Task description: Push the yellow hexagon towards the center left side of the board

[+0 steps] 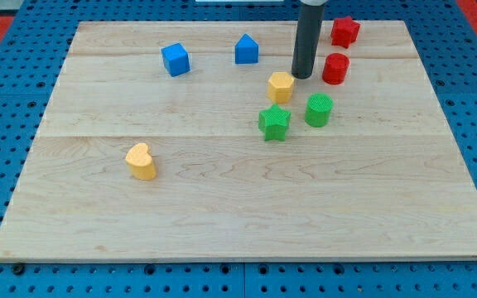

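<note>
The yellow hexagon [281,86] stands on the wooden board [247,215], right of centre in the upper half. My tip [303,77] is at the end of the dark rod, just to the hexagon's upper right, very close to it or touching it. The red cylinder [335,68] is just right of the tip.
A green star [275,122] and a green cylinder [319,109] sit just below the hexagon. A red star [344,31] is at the top right. A blue cube [175,60] and a blue house-shaped block [246,50] are at the top. A yellow heart [141,161] lies at the left.
</note>
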You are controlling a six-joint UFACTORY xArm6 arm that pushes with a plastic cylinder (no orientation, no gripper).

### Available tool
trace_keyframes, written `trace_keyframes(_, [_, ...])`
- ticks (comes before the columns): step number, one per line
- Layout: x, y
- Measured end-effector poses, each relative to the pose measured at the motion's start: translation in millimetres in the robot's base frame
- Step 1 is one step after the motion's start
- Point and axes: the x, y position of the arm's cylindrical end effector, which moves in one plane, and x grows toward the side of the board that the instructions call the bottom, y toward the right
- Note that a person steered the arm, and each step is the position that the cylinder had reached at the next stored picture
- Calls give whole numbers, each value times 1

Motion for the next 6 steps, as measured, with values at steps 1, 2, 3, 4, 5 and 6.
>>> trace_keyframes(1, [34,-53])
trace_keyframes(2, [41,-47])
trace_keyframes(3, [53,-23])
trace_keyframes(4, [87,-99])
trace_keyframes(5, [77,-193])
trace_keyframes(6, [74,-222])
